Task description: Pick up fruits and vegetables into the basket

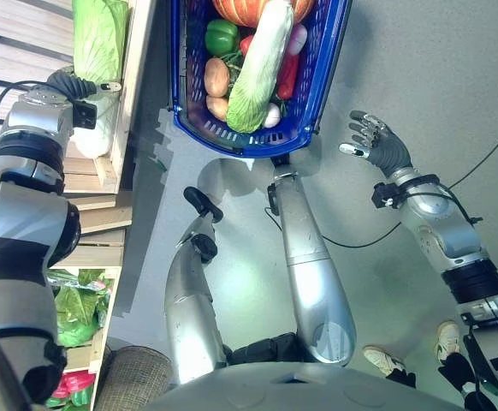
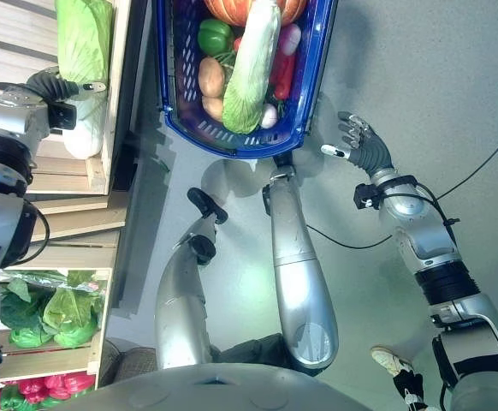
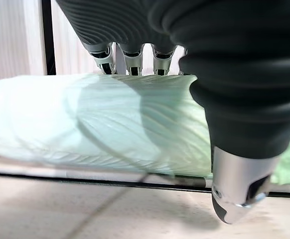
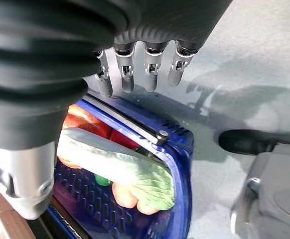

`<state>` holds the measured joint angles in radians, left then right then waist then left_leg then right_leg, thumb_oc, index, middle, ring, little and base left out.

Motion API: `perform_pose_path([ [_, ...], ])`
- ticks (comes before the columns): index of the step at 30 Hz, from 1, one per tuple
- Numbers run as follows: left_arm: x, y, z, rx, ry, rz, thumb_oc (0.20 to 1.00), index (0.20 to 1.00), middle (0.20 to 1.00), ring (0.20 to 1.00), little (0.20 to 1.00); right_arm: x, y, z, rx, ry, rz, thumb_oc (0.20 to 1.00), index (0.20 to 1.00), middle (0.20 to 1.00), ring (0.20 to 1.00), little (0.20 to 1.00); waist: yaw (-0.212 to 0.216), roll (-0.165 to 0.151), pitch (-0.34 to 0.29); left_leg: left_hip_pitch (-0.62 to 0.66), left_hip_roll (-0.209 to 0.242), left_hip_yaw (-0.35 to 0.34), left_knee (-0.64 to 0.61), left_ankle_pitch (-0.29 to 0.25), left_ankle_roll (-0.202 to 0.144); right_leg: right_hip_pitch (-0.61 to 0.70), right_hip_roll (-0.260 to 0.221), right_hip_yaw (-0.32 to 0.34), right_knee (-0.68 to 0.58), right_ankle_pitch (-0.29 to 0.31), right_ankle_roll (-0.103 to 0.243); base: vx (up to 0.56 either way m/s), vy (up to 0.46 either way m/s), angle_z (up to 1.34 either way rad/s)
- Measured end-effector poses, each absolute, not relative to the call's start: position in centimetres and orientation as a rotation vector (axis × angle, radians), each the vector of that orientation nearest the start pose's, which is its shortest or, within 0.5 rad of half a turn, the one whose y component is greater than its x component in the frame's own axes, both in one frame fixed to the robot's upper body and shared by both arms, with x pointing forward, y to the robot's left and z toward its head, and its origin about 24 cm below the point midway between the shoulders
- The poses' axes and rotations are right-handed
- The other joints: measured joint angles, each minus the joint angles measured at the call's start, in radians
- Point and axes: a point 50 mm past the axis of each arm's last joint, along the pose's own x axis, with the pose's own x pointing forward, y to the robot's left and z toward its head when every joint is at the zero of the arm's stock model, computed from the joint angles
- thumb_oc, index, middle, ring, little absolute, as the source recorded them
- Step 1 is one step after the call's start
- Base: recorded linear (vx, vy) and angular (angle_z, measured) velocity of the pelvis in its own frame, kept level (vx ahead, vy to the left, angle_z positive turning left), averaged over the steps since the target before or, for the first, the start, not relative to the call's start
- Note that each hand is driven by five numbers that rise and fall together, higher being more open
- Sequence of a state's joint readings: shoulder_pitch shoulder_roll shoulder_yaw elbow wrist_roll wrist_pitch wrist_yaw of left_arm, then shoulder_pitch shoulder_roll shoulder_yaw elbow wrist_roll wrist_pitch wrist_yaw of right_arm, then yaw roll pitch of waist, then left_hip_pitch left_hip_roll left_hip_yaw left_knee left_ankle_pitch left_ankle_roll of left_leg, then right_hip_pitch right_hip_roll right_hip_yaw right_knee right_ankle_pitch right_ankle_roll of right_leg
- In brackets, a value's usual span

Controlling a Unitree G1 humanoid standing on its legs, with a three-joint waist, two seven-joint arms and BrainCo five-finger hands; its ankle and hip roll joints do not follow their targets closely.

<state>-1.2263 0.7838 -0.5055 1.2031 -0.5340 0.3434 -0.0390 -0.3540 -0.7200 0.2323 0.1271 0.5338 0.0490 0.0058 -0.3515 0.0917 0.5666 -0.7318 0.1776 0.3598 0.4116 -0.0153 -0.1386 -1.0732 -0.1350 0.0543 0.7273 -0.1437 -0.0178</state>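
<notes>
A long napa cabbage (image 1: 99,38) lies in a wooden crate (image 1: 133,77) at the upper left. My left hand (image 1: 76,86) reaches across its middle. In the left wrist view the fingers (image 3: 130,57) stand straight past the far side of the cabbage (image 3: 85,124) and the thumb (image 3: 237,194) hangs on the near side, apart from it, so the hand is open. The blue basket (image 1: 257,147) stands on the floor at top centre and holds a second napa cabbage (image 1: 257,68), a green pepper (image 1: 222,36), a pumpkin, a potato and red vegetables. My right hand (image 1: 373,137) hovers open to the right of the basket, holding nothing.
Lower shelf crates on the left hold leafy greens (image 1: 78,308) and red and green peppers (image 1: 71,390). The crate's wooden side stands between the shelf and the basket. A person's shoes (image 1: 384,360) are at the lower right on the grey floor (image 1: 437,60).
</notes>
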Motion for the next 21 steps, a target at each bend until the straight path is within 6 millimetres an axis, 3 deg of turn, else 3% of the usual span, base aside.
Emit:
perform_pose_path([
  [1, 38.7, 32.1, 20.8, 0.281, 0.322, 0.32, 1.0, 1.0, 1.0, 1.0, 1.0, 31.1, -22.5, 12.4, -0.231, -0.057, 0.177, 1.0, 1.0, 1.0, 1.0, 1.0, 0.0, 0.0, 0.0, 0.005, 0.0, 0.002, 0.0, -0.002, 0.0, 0.005, 0.0, 0.001, -0.002, 0.0, -0.001, -0.01, 0.033, -0.03],
  [2, 38.6, 32.1, 20.7, 0.253, 0.319, 0.316, 0.796, 0.796, 0.796, 0.796, 0.796, 31.0, -22.5, 12.3, -0.229, -0.055, 0.179, 1.0, 1.0, 1.0, 1.0, 1.0, 0.0, 0.0, 0.0, 0.009, 0.0, 0.002, 0.0, -0.003, 0.0, 0.009, 0.0, 0.001, -0.003, 0.001, -0.001, 0.0, 0.046, -0.03],
  [4, 38.4, 32.4, 19.9, 0.146, 0.313, 0.3, 0.2, 0.2, 0.2, 0.2, 0.2, 30.9, -22.3, 12.0, -0.224, -0.05, 0.189, 1.0, 1.0, 1.0, 1.0, 1.0, 0.0, 0.0, 0.0, 0.029, 0.0, 0.004, 0.0, -0.01, 0.002, 0.033, -0.001, 0.001, -0.011, 0.001, 0.0, 0.0, 0.043, -0.03],
  [11, 38.1, 31.4, 17.9, -0.092, 0.157, 0.233, 0.2, 0.2, 0.2, 0.2, 0.2, 30.3, -21.4, 12.3, -0.196, -0.091, 0.22, 1.0, 1.0, 1.0, 1.0, 1.0, 0.007, -0.004, -0.002, 0.062, -0.011, -0.003, 0.003, -0.017, 0.013, 0.082, -0.015, -0.008, -0.018, 0.002, 0.012, -0.02, 0.028, 0.06],
  [21, 37.7, 28.9, 13.5, -0.179, 0.153, 0.236, 0.2, 0.2, 0.2, 0.2, 0.2, 29.0, -20.0, 14.3, -0.257, -0.256, 0.283, 1.0, 1.0, 1.0, 1.0, 1.0, 0.024, -0.004, -0.002, 0.199, -0.023, -0.012, -0.035, -0.011, 0.018, 0.232, -0.03, -0.034, -0.05, -0.004, 0.022, -0.03, 0.029, 0.05],
])
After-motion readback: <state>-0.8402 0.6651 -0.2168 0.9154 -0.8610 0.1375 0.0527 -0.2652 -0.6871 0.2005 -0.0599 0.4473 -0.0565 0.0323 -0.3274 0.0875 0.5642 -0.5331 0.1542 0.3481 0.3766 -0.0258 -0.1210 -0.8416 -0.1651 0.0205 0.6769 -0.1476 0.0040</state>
